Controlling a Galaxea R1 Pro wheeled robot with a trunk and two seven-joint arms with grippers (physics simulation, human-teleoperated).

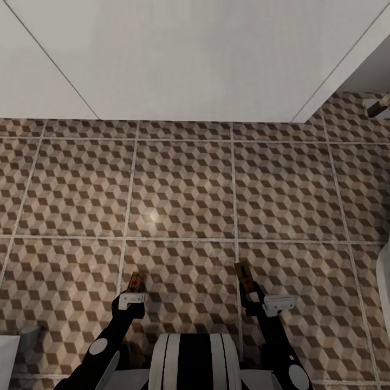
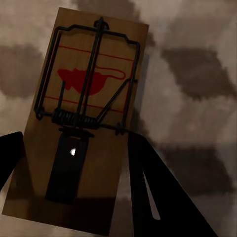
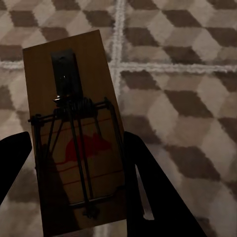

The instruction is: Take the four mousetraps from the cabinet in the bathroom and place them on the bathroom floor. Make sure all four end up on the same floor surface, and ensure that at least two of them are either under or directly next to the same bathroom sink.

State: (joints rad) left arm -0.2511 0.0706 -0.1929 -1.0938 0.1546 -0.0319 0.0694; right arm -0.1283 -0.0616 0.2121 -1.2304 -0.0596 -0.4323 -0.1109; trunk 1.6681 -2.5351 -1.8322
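Observation:
Two mousetraps are in hand above the bathroom floor (image 1: 184, 195), which has brown and beige cube-patterned tiles. My left gripper (image 1: 134, 288) is shut on a mousetrap (image 1: 135, 281), a tan board with dark wire and a red mouse print, seen close in the left wrist view as mousetrap (image 2: 84, 113) between dark fingers (image 2: 158, 197). My right gripper (image 1: 249, 287) is shut on another mousetrap (image 1: 244, 271); in the right wrist view this mousetrap (image 3: 74, 133) sits between the fingers (image 3: 148, 187). The cabinet and the bathroom sink are out of view.
A broad white flat surface (image 1: 184, 54) fills the space beyond the tiles. A small metallic part (image 1: 379, 105) shows at the far right. A white curved edge (image 1: 385, 292) stands at the right, and a white and grey object (image 1: 13, 341) at the lower left.

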